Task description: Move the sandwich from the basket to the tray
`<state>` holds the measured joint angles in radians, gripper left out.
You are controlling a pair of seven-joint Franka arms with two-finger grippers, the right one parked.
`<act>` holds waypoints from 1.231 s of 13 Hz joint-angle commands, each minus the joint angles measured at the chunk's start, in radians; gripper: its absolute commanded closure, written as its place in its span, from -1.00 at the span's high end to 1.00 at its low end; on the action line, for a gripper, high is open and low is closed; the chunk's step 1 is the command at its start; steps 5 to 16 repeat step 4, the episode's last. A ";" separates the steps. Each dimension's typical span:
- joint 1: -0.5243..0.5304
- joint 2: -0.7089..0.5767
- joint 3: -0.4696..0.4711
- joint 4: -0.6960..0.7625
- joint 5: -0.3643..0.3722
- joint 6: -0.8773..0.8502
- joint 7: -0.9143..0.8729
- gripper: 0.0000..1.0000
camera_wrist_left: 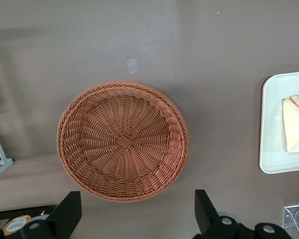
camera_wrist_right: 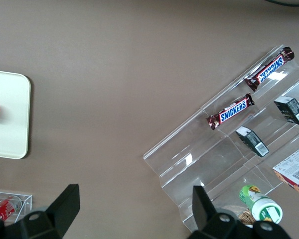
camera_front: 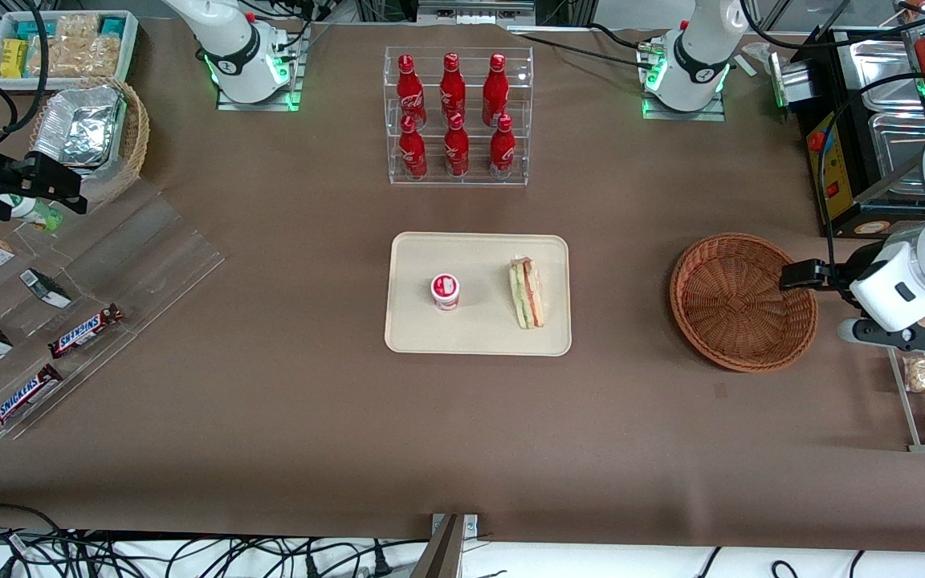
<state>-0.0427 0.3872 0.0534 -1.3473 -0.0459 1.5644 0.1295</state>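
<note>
The sandwich [camera_front: 527,292] lies on the cream tray [camera_front: 478,337], beside a small red-and-white cup [camera_front: 445,291]. It also shows in the left wrist view [camera_wrist_left: 296,125] on the tray [camera_wrist_left: 271,149]. The reddish-brown wicker basket [camera_front: 739,301] is empty; it shows in the left wrist view [camera_wrist_left: 122,141] too. My left gripper [camera_front: 800,274] hovers at the basket's edge toward the working arm's end, high above the table. Its fingers [camera_wrist_left: 70,209] stand wide apart and hold nothing.
A clear rack of red bottles [camera_front: 458,116] stands farther from the front camera than the tray. Clear acrylic shelves with Snickers bars [camera_front: 85,331] and a tan basket with foil container [camera_front: 89,136] lie toward the parked arm's end. A black appliance [camera_front: 856,144] stands near the working arm.
</note>
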 commanded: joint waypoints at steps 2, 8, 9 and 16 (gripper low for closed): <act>-0.014 -0.011 0.017 0.017 -0.008 -0.014 0.018 1.00; -0.014 -0.010 0.017 0.022 -0.006 -0.014 0.019 1.00; -0.014 -0.010 0.017 0.022 -0.006 -0.014 0.019 1.00; -0.014 -0.010 0.017 0.022 -0.006 -0.014 0.019 1.00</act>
